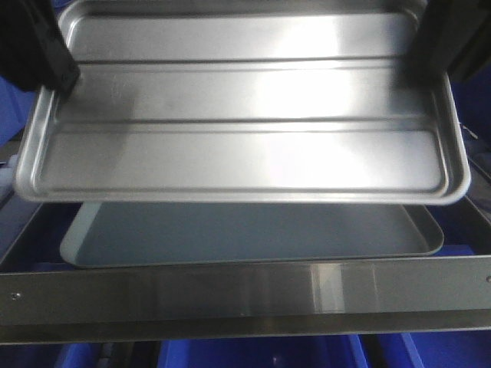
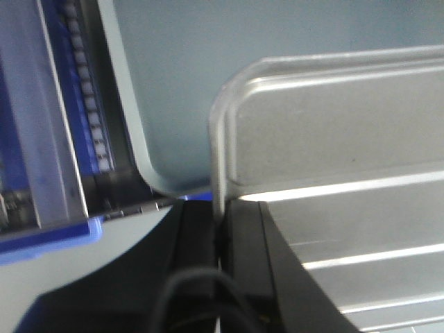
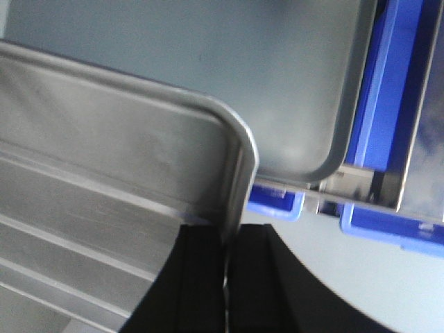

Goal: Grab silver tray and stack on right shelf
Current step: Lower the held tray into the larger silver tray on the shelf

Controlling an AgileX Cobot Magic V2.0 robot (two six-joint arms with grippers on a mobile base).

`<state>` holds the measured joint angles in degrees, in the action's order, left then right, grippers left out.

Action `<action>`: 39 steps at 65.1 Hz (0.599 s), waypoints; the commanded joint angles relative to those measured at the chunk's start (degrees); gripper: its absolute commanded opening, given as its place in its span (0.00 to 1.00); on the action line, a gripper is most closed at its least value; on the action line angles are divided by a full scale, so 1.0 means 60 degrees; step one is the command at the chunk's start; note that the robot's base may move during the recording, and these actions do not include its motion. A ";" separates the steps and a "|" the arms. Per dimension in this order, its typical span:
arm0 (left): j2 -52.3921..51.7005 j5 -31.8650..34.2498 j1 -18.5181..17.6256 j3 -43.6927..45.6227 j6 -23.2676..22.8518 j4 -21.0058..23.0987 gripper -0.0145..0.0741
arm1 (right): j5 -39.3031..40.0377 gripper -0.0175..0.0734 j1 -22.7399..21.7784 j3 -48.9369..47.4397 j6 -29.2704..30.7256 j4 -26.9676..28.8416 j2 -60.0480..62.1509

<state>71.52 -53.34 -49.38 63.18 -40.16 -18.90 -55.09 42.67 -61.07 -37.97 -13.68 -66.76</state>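
The silver tray [image 1: 245, 115], shiny with two long ridges, hangs tilted in the air above the right shelf. The shelf's wide steel front bar [image 1: 245, 290] runs across below. My left gripper [image 1: 65, 80] is shut on the tray's left rim and my right gripper [image 1: 418, 73] on its right rim. In the left wrist view, the black fingers of the left gripper [image 2: 220, 208] pinch the upright rim of the silver tray [image 2: 333, 139]. The right wrist view shows the right gripper [image 3: 227, 236] clamped the same way on the silver tray [image 3: 104, 152].
A larger, duller grey tray [image 1: 253, 234] lies on the shelf under the held tray. White rollers [image 2: 89, 104] line the rail on the left. Blue bins [image 3: 395, 104] sit beside and below the shelf.
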 commanded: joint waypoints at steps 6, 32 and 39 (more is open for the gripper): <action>0.0708 0.0494 0.0559 0.1342 0.0416 -0.0467 0.06 | 0.0527 0.26 -0.0559 -0.1249 0.0658 -0.0513 -0.0461; 0.2973 0.1045 0.1765 0.1982 0.0483 -0.0587 0.06 | 0.1029 0.26 -0.1988 -0.2152 0.1873 -0.0520 -0.2876; 0.3509 0.1311 0.1803 0.1982 0.0483 -0.0710 0.06 | 0.1552 0.26 -0.2006 -0.2152 0.1873 -0.0610 -0.3465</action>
<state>92.40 -46.73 -38.85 73.40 -38.26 -19.09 -50.26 30.93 -71.78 -29.05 -14.52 -87.73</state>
